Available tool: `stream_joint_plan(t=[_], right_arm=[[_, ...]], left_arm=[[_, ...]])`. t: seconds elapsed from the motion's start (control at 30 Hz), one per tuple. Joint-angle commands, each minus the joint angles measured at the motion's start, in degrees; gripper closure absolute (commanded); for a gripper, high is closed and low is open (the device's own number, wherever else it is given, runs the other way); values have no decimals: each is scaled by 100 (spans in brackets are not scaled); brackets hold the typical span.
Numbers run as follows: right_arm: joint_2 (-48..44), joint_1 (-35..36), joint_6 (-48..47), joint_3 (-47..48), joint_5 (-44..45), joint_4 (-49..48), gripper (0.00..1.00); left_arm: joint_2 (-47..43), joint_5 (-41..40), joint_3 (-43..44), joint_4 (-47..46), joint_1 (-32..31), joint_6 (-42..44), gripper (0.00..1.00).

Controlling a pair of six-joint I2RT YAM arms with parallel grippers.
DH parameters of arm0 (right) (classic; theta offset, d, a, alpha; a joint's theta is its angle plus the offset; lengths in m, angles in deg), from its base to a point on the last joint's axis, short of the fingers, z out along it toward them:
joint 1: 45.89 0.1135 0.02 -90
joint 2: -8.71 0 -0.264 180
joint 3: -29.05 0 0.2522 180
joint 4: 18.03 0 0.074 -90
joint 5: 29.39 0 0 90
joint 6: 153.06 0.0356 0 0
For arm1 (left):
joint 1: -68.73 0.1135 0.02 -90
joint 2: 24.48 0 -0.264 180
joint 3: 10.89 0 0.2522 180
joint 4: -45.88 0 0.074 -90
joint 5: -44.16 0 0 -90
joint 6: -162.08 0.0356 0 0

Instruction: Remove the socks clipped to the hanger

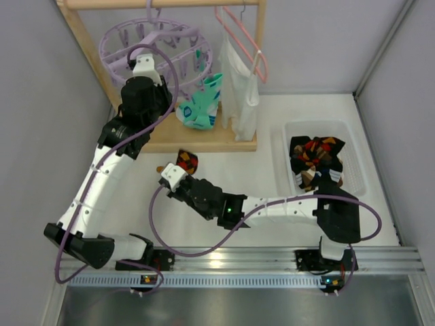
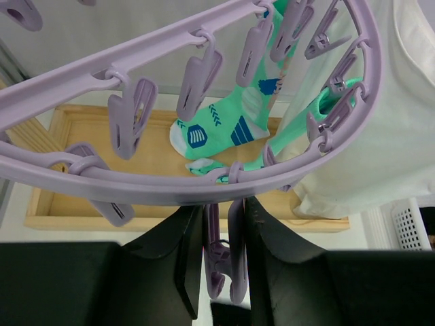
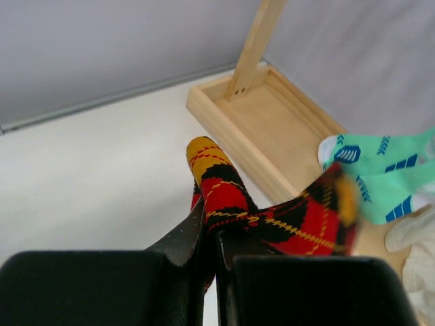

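The lavender hanger [image 1: 151,46] hangs from the wooden rack at the back left. A teal sock [image 1: 202,105] hangs clipped at its right side and also shows in the left wrist view [image 2: 231,125]. My left gripper [image 2: 221,265] is up under the hanger ring [image 2: 170,183], shut on one dangling lavender clip [image 2: 228,261]. My right gripper [image 3: 212,234] is shut on a black, red and yellow plaid sock [image 3: 234,197], held well above the table in front of the rack; the sock shows in the top view too [image 1: 185,161].
A white garment [image 1: 241,95] hangs on a pink wire hanger [image 1: 239,34] right of the lavender one. The rack's wooden base tray [image 1: 204,139] lies under them. A white bin [image 1: 353,146] at the right holds several dark patterned socks [image 1: 316,159].
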Motion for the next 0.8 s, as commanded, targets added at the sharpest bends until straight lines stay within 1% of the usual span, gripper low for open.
stream_joint_plan(t=[0.0, 0.1, 0.13, 0.2, 0.23, 0.27, 0.3, 0.33, 0.37, 0.4, 0.43, 0.47, 0.5, 0.53, 0.57, 0.6, 0.63, 0.67, 0.7, 0.77], right_arm=[[-492, -16, 239, -438, 119, -505, 100], [-913, -34, 432, -1053, 295, -611, 100], [-1175, -43, 476, -1342, 443, -577, 100], [-1493, -69, 634, -1555, 689, -314, 100], [-1877, -87, 731, -1721, 961, 209, 100], [-2099, -122, 1062, -1775, 1050, 545, 100], [-2327, -270, 1292, -1810, 1077, 1010, 100], [-2764, -402, 1459, -1837, 921, 1858, 100], [-2995, -551, 2000, -1846, 850, 2302, 100], [-3197, -840, 2180, -1855, 806, 2646, 100], [-3530, -982, 2521, -1802, 701, 3041, 100], [-3673, -1157, 2638, -1750, 700, 3776, 100], [-3796, -1437, 2743, -1714, 691, 4061, 100], [-4006, -1588, 2927, -1592, 700, 4395, 100], [-4095, -1772, 3024, -1521, 700, 4946, 100], [-4244, -2192, 3086, -1381, 639, 5239, 100], [-4315, -2431, 3165, -1319, 595, 5451, 100], [-4385, -2686, 3175, -1275, 551, 5766, 100], [-4456, -3202, 3175, -1231, 472, 5856, 100], [-4535, -3766, 3087, -1099, 51, 5997, 100]], left_arm=[[-5, 4, -27, -336, 35, 79, 96], [-31, -13, -36, -327, 61, 70, 98], [-49, 4, -44, -327, 61, 61, 95], [-162, 22, -88, -310, 61, 44, 77], [-215, 57, -201, -310, 61, 52, 71], [-286, 83, -263, -318, 61, 61, 58], [-452, 92, -360, -310, 61, 53, 49], [-532, 127, -526, -301, 61, 9, 37], [-619, 162, -632, -310, 61, -26, 29], [-812, 197, -720, -301, 61, -105, 24], [-901, 311, -799, -310, 61, -149, 20], [-988, 390, -966, -301, 61, -202, 12], [-1172, 487, -1037, -301, 61, -298, 9], [-1278, 766, -1125, -301, 61, -360, 7], [-1532, 978, -1308, -301, 61, -422, 4], [-1682, 1136, -1432, -301, 61, -561, 2], [-1840, 1347, -1546, -292, 61, -624, 2], [-2173, 1392, -1660, -292, 61, -685, 2], [-2332, 1419, -1923, -292, 61, -738, 2], [-2797, 1455, -2135, -257, 61, -712, 2]])
